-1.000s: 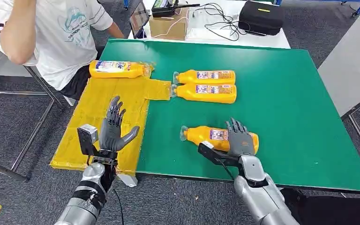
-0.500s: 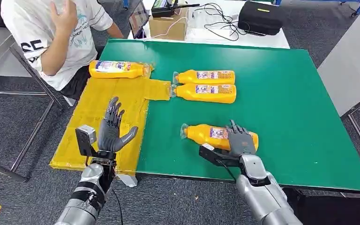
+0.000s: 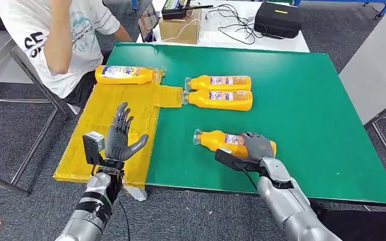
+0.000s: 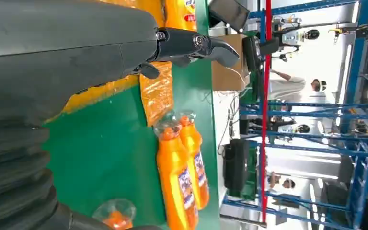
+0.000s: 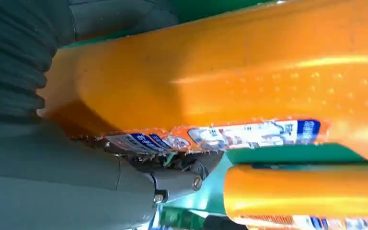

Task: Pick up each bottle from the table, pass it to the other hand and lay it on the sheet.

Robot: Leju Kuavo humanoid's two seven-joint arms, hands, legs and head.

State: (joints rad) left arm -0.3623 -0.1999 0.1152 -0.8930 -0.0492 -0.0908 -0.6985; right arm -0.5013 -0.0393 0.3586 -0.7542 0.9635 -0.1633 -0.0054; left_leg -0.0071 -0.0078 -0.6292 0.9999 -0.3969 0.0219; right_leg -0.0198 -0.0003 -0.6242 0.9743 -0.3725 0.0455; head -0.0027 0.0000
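So, from the head view, the right hand (image 3: 258, 147) is wrapping over the wide end of the near bottle (image 3: 221, 141), which is lying on the green table (image 3: 311, 100). I judge it is gripping this bottle but not lifting it yet. The left hand (image 3: 120, 136) is waiting with fingers spread wide and nothing in it, above the yellow sheet (image 3: 105, 130) at the table's left side. One bottle (image 3: 125, 74) is lying at the far end of the sheet, so one looks done. Two bottles (image 3: 220, 91) are lying side by side on the table just beside the sheet, waiting.

From the left wrist view, the two bottles (image 4: 184, 167) are touching each other beside the sheet (image 4: 157, 91).

From the right wrist view, the near bottle (image 5: 230, 81) is pressing close against the right hand (image 5: 100, 187).
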